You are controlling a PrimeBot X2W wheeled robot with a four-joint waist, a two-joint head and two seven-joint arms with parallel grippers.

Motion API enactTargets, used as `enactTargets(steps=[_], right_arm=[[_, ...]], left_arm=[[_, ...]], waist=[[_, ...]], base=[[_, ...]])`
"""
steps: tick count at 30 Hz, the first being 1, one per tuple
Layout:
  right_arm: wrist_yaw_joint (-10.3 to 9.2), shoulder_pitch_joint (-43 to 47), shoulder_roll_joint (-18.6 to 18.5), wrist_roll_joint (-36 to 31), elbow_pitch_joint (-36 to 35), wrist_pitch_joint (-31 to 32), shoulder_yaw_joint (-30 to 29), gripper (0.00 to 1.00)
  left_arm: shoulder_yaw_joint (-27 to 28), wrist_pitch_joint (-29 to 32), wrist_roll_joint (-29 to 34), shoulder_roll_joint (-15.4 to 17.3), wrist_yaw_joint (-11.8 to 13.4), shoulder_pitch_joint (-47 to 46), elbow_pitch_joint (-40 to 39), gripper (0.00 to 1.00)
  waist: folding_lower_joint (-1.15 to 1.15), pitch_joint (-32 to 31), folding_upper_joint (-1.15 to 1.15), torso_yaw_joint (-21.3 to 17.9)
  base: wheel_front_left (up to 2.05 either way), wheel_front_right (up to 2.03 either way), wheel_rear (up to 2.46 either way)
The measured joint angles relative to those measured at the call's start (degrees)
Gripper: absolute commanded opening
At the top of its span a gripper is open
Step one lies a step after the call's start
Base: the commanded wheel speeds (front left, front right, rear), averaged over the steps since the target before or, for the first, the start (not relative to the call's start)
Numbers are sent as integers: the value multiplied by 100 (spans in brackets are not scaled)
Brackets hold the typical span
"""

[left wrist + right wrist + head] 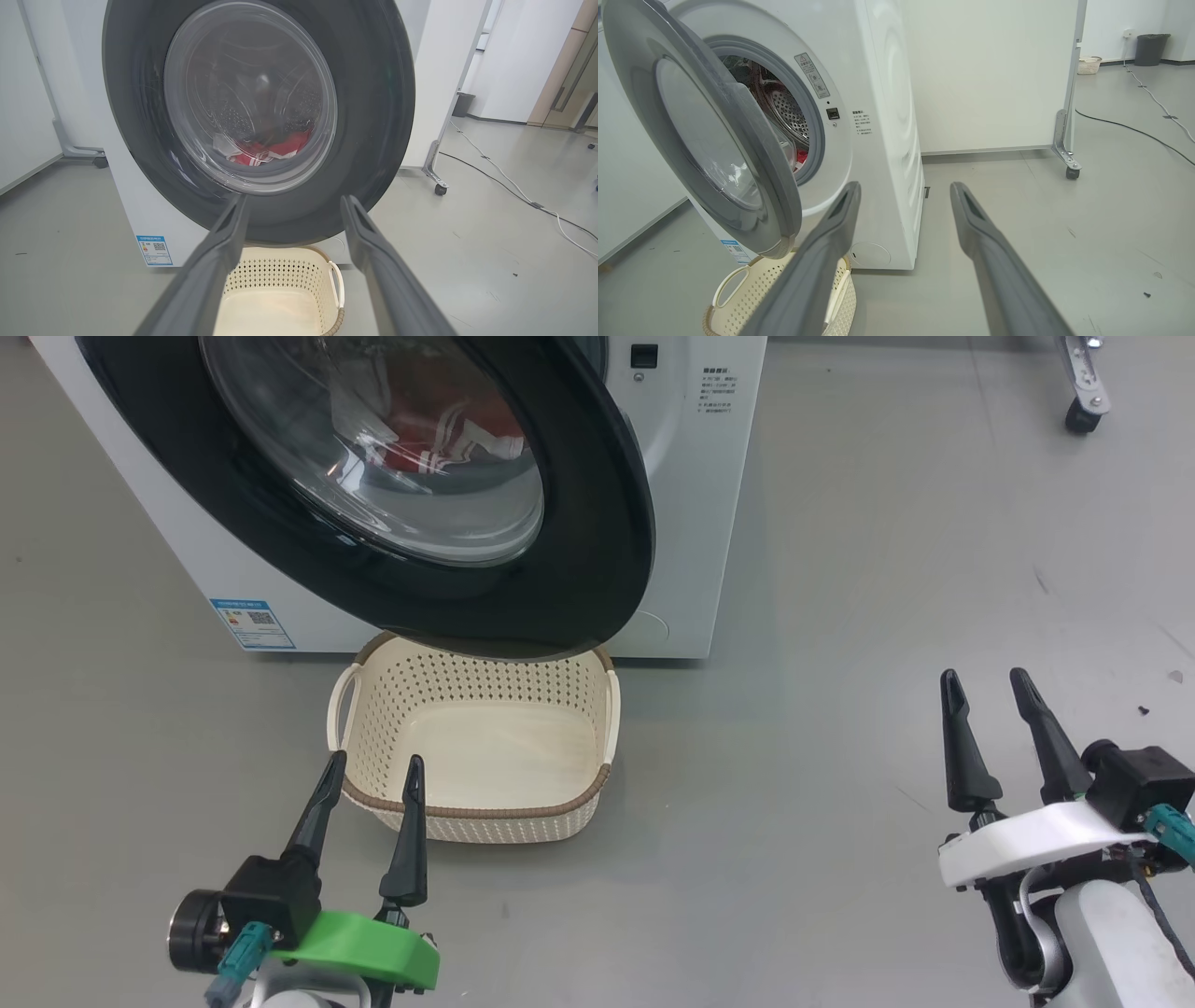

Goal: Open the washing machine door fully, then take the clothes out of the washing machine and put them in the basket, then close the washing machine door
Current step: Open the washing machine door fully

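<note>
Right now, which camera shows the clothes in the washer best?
Head view: the clothes show sharpest through the door glass, stripes visible. Left wrist view shows them hazier through that glass; right wrist view catches just a red sliver.

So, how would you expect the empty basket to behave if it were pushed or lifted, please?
The basket looks thin, perforated plastic and empty, so probably light. On the smooth grey floor it would likely slide rather than tip.

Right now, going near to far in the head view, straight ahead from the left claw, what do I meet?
First the left claw, open → basket, empty → washing machine door, partly open, overhanging the basket's far rim → clothes, seen through the door glass.
</note>
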Motion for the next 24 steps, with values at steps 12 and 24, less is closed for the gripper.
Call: enactTargets(steps=[12,24], right_arm=[[37,-892,-302,-81,-7,164,258,100],[38,-2328,-651,359,-32,787,588,0]], left_arm=[[-177,0,0,0,-27,-135,-43,100],[-457,0,-54,-1,-44,-534,-115,100]], waist=[[0,413,0,143],[0,1000,0,395]], base=[[0,0,0],[0,0,0]])
